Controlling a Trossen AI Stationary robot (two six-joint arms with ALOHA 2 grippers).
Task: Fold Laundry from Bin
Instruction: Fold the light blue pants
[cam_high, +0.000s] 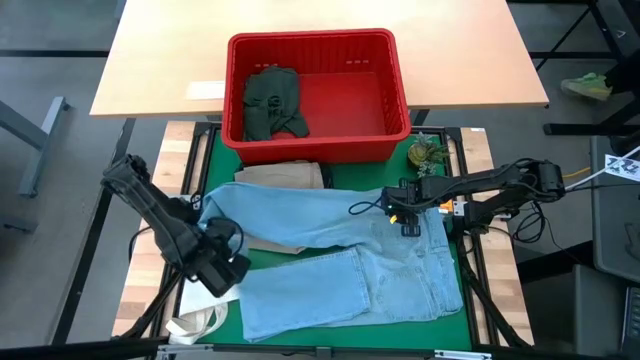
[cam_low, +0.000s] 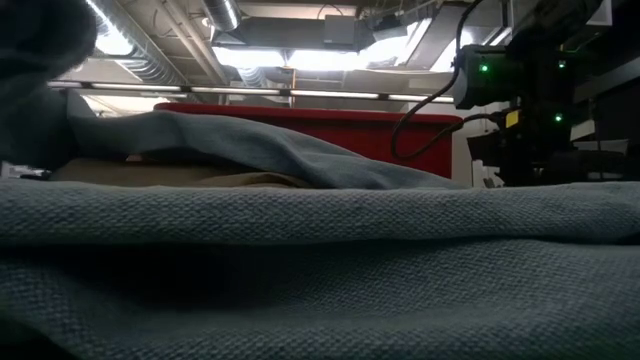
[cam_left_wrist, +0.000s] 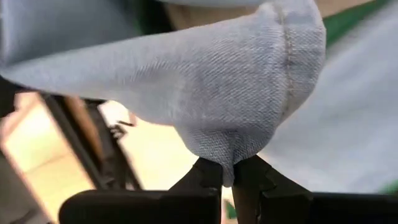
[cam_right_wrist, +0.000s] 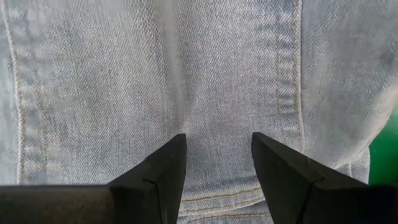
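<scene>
Nearest you on the bench (cam_high: 215, 150), one pair of light blue jeans (cam_high: 340, 260) lies spread across the green mat, both legs pointing toward the left arm. Your left gripper (cam_left_wrist: 227, 171) is clamped on a pinched fold of that denim; the left wrist view shows the cloth bunched between the closed fingers (cam_left_wrist: 205, 177), which the high view cannot resolve. Your right gripper (cam_right_wrist: 219, 155) hovers over the waist area with its fingers (cam_right_wrist: 163, 171) spread apart and denim seams filling the frame beneath; they hold nothing. A white tote bag (cam_high: 200, 322) pokes out at the near left corner, partly covered by the jeans. One tan garment (cam_high: 283, 175) lies partly hidden beneath the jeans. Beyond it stands one red bin (cam_high: 400, 90) holding a single dark green piece (cam_high: 272, 100). The low view is mostly blocked by cloth; the bin's side, the ceiling lights and the right arm show above it.
</scene>
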